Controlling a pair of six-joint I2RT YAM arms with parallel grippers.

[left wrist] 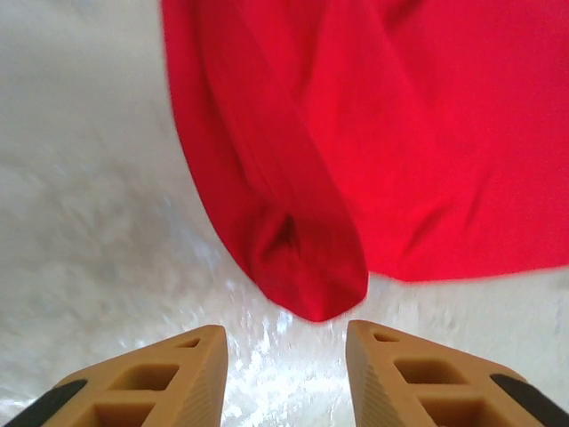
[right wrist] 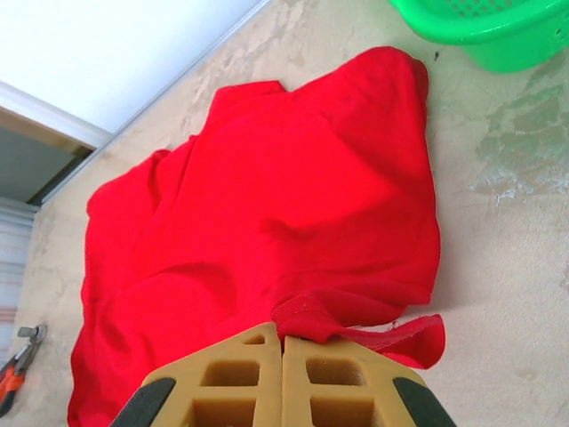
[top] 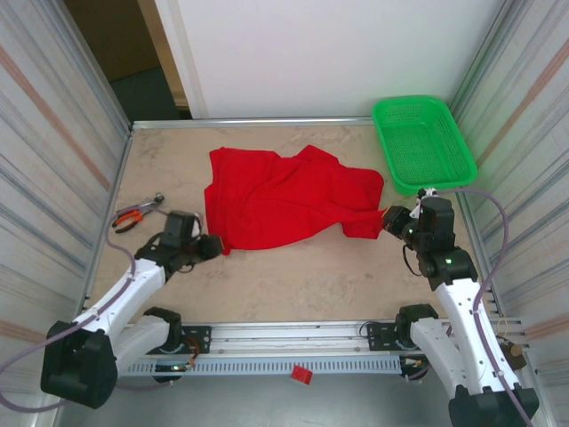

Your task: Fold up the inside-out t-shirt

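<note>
**Containers.** A green mesh basket point(top: 384, 149) stands at the far right corner of the table point(top: 311, 276), beyond and slightly right of the right gripper point(top: 391, 218). Its mesh bottom shows through across the whole inside. In the right wrist view the basket point(right wrist: 480, 27) lies well ahead of the fingertips and to their right, apart from the cloth.

**Task item.** The inside-out t-shirt point(top: 284, 200) lies rumpled on the table between the two grippers.

**Right gripper** point(right wrist: 282, 338): fingers pressed together, pinching a bunched edge of the t-shirt point(right wrist: 267, 196) at their tips. The rest of the cloth spreads away ahead and to the left of them.

**Left gripper** point(top: 209, 246): in the left wrist view the gripper point(left wrist: 284, 334) has its fingers partly apart with nothing between them. A folded corner of the t-shirt point(left wrist: 400, 133) lies just ahead of the gap, not touching either finger.

**Markings.** Every cloth face showing is plain red.

**Other.** Red-handled pliers point(top: 138, 213) lie left of the left gripper.
</note>
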